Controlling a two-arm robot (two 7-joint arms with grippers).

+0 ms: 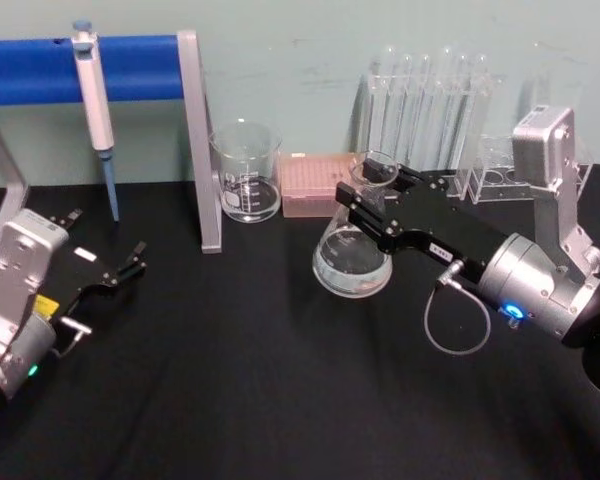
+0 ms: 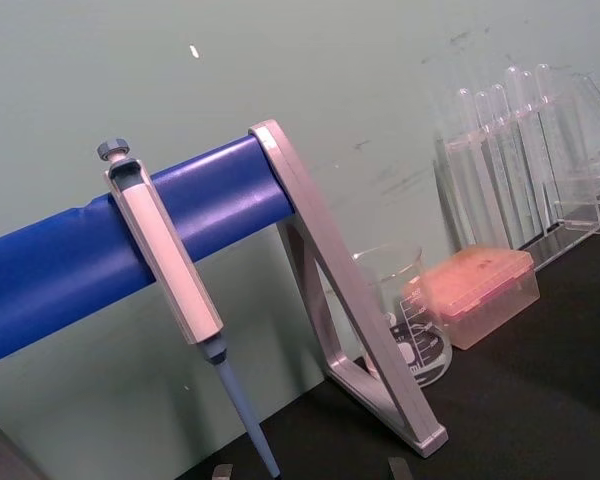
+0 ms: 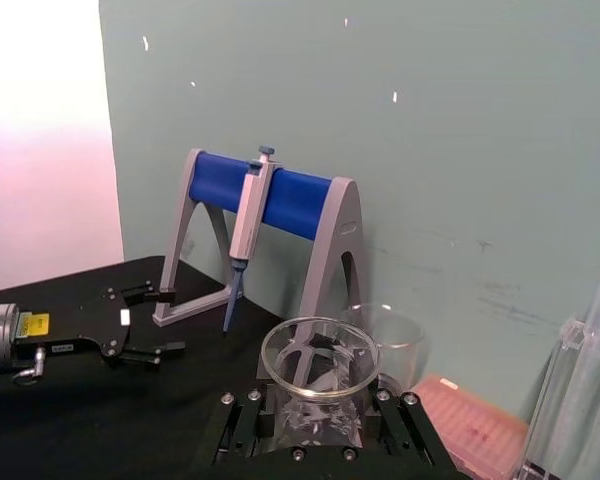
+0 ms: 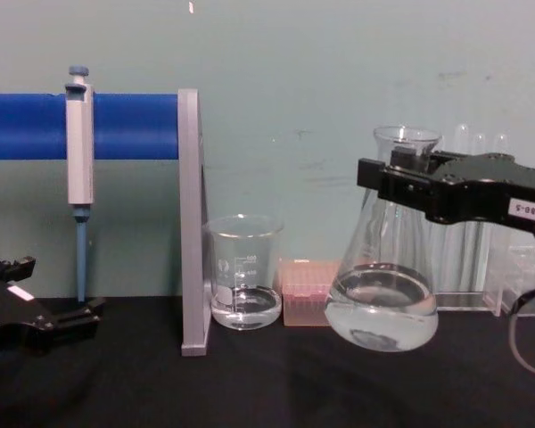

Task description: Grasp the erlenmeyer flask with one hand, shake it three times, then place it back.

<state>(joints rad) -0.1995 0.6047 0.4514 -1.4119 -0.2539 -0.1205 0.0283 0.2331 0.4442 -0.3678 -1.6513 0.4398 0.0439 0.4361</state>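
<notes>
Gripping the tilted erlenmeyer flask (image 1: 352,255) by the neck with the right gripper (image 1: 372,192), jaws clamped; resting the left gripper (image 1: 135,258), jaws apart, near the pipette stand (image 1: 195,140).

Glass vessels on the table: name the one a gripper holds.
The erlenmeyer flask, tilted, its neck clamped between the fingers of the right gripper. The beaker and the test tubes stand untouched.
</notes>
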